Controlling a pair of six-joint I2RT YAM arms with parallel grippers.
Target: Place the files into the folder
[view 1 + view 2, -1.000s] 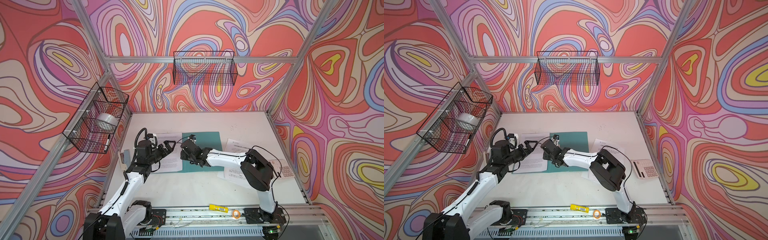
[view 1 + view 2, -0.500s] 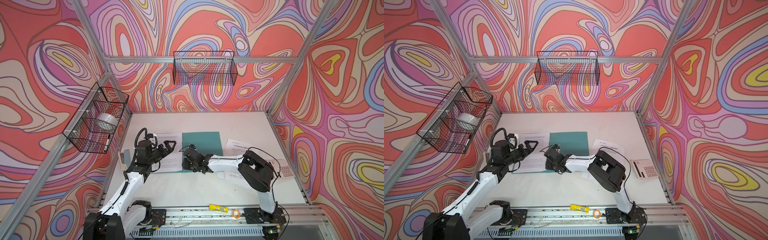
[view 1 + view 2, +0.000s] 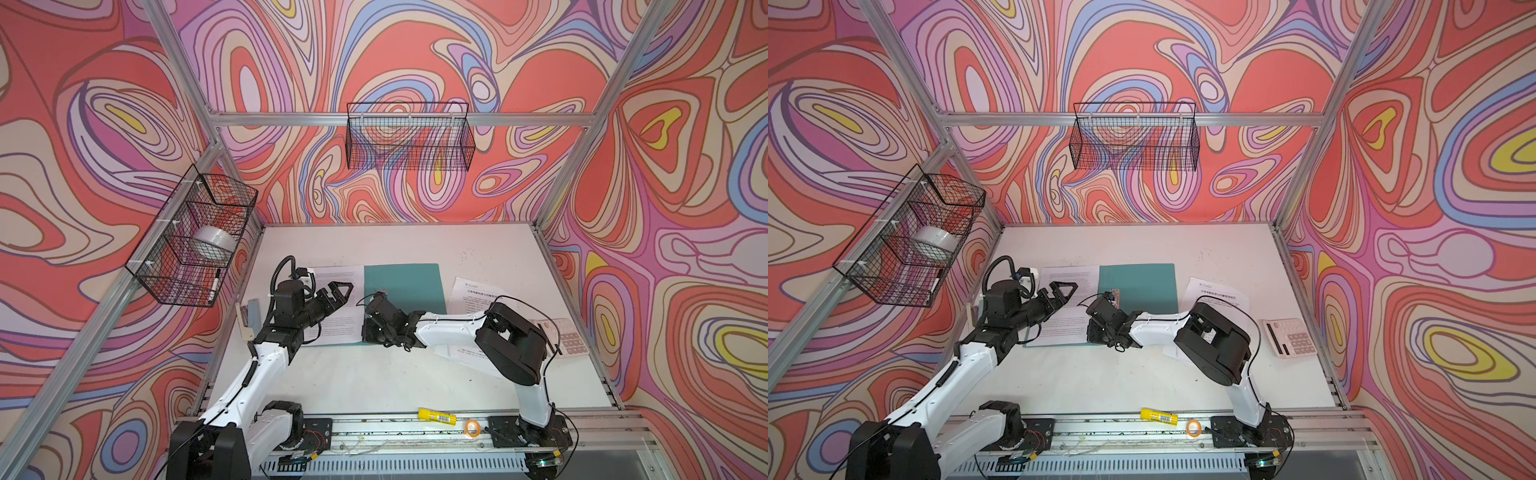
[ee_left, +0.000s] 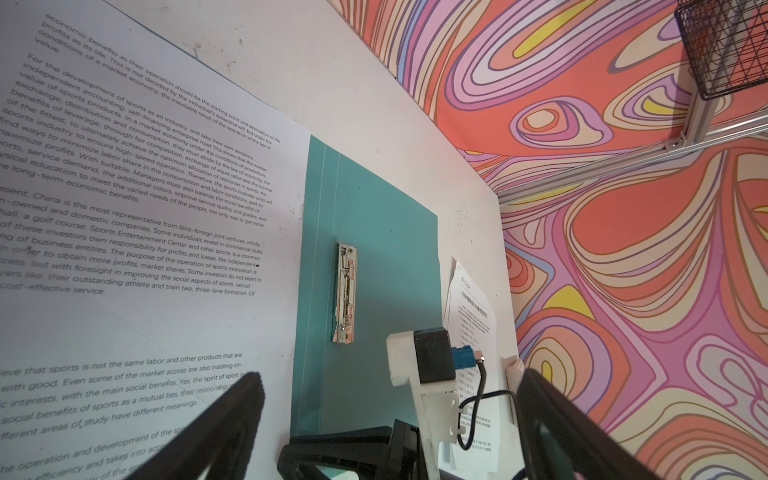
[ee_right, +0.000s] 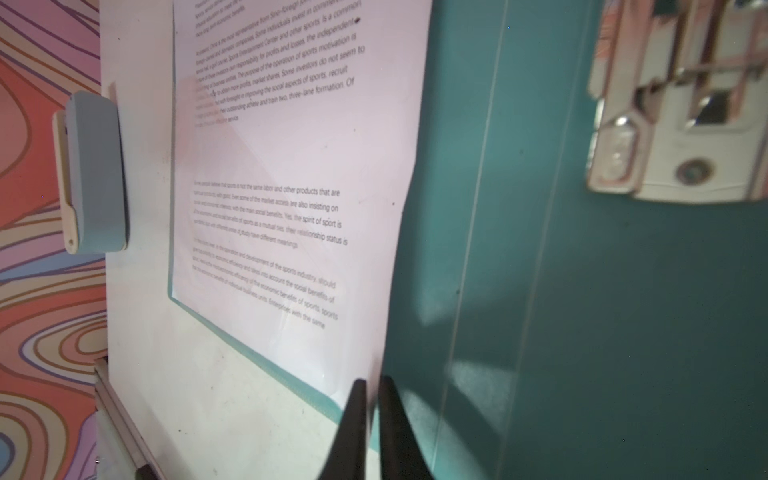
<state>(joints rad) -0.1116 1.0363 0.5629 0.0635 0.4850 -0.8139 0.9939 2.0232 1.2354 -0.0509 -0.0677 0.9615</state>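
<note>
Two arms are over the worktop (image 3: 374, 374) as I watch from my station. Far left, a wire basket (image 3: 166, 266) on the wall frame holds a roll of tape (image 3: 212, 240), and a small grey-blue gadget (image 3: 252, 312) lies at the worktop's left edge.

Next comes the left pincer (image 3: 343, 293), released, its jaws spread wide, hanging above a printed sheet (image 3: 337, 328). That sheet lies flat on the left flap of the folder (image 3: 405, 286), which is spread open in the middle of the worktop. In the right wrist view a thin teal border shows round the sheet's outer edge and near corner. The metal clip (image 4: 345, 291) sits on the bare right flap, just beside the spine and apart from the sheet.

The right pincer (image 5: 371, 384) reaches to the near edge of the folder. It is clenched, tips together right at the sheet's near corner by the spine. I cannot tell whether any paper is nipped between them.

To the right of the folder, loose sheets (image 3: 469, 291) lie on the worktop, apart from it and partly under the right arm. Further right a calculator (image 3: 1291, 337) rests by the edge. On the front rail lie a yellow glue stick (image 3: 436, 415) and an orange tape ring (image 3: 471, 427).
</note>
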